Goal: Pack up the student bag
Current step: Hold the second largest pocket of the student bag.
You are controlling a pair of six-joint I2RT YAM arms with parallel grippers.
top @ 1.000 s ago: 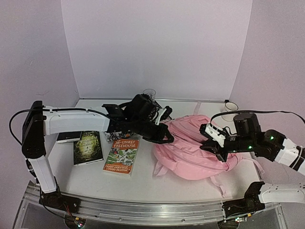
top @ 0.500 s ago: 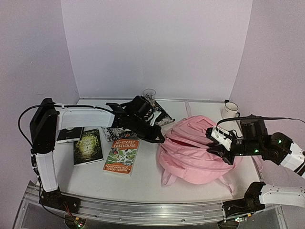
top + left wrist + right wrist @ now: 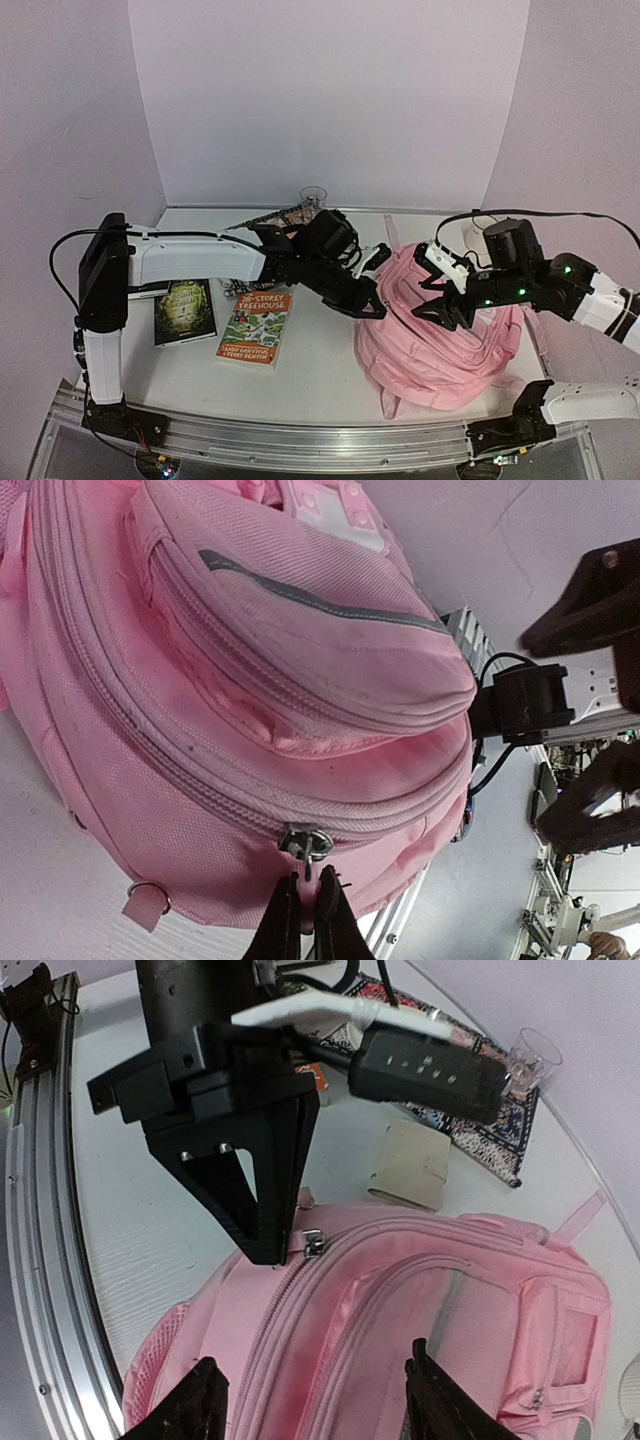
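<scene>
Student bag seen slumped right of centre on table, front pockets upward. At bag's 9 o'clock edge, zipper pull pinched in left gripper, jaws closed on it. Right gripper spread wide above bag's top, nothing held. Judged step: main zip to be drawn open. Pull best kept in line with track; fabric braced by right. Treehouse book lying at 9 o'clock.
</scene>
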